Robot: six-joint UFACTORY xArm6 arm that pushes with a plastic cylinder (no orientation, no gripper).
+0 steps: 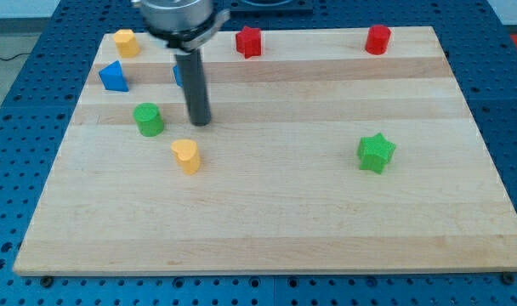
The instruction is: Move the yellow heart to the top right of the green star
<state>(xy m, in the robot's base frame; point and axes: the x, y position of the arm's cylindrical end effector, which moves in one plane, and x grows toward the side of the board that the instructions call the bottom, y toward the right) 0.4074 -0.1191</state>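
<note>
— Where was the yellow heart (186,155)?
— Left on the bench (267,229), my tip (199,121) just behind it, near the green cylinder (148,119).
— Why there?
— Probably to push the green cylinder left. Gripper in view.

Bench (267,212): pale wood, lengthwise grain in light and slightly darker strips. Surround: blue, dotted with a regular grid of dark holes.

Heart (186,155): yellow, orange-tinted on its sides.
Star (376,153): bright green.
Green cylinder (148,119): same green.
Blue triangle (113,76): mid blue.
Second blue block (178,75): shape hidden behind the rod.
Yellow block (126,42): yellow-orange.
Red star (249,42): red.
Red cylinder (377,39): red.
Rod: dark grey, glossy; silver-grey collar above. Tip (199,122): dark grey.
</note>
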